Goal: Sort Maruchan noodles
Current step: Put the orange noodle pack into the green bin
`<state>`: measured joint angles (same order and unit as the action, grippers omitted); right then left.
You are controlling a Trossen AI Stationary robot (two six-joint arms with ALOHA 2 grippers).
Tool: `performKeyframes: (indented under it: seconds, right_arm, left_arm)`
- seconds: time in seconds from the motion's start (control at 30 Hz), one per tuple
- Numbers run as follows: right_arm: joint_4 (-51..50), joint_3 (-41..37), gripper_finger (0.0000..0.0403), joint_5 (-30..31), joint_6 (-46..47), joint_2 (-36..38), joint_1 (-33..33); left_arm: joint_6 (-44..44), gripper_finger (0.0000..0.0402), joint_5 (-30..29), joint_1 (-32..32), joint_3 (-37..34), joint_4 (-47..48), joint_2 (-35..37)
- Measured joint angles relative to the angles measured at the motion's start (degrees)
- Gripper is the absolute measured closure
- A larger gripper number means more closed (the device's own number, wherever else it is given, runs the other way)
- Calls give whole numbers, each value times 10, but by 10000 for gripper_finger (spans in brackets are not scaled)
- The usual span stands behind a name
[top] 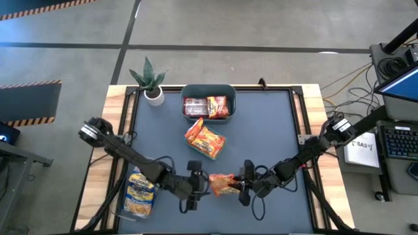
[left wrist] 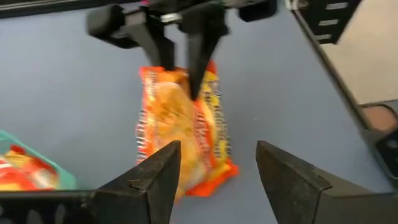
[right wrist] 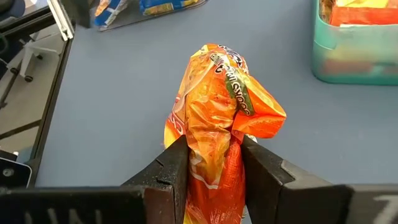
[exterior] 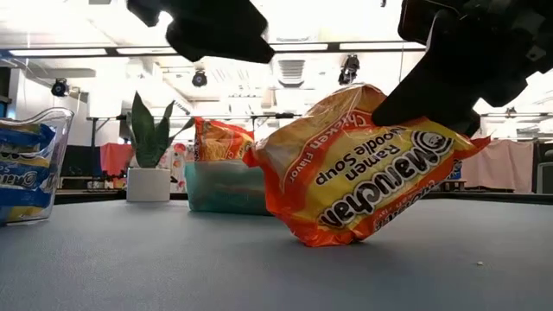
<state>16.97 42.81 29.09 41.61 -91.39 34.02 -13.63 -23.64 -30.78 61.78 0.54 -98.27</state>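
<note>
The table (top: 261, 130) carries a grey-teal tub (top: 208, 102) at its far middle, holding a dark red-with-white packet (top: 194, 106) beside an orange packet (top: 218, 105). A potted plant (top: 151, 79) stands just left of the tub. A clear container (top: 140, 192) near the front-left edge holds yellow-with-blue packets (exterior: 19, 173). Orange packets (top: 205, 138) lie in a teal container on the table between the tub and the two hands. The right hand (top: 244, 186), at the front centre, is clenched on one end of an orange Maruchan packet (exterior: 371, 168); in the right wrist view the packet's crinkled end is pinched between the two fingers (right wrist: 168, 171) and the rest extends forward beyond them. In the low view this packet hangs tilted, its lower corner touching or just above the table. The left hand (left wrist: 217, 165) sits just beside the packet's opposite end, facing the right hand, its jaws released and apart, with no contact visible.
</note>
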Motion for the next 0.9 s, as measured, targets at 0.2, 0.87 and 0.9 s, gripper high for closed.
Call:
performKeyframes:
  seconds: [0.2, 0.87, 0.9]
  right_arm:
    - [0, 0, 297, -5, -6, 0, 0]
    - [0, 0, 287, -10, -13, 0, 0]
    - [0, 0, 283, -10, -12, 0, 0]
  left_arm:
    - [15, 173, 26, 49, -1, -17, -14]
    - [54, 154, 97, 103, 0, -112, -93]
    - [54, 163, 97, 103, 0, -111, -93]
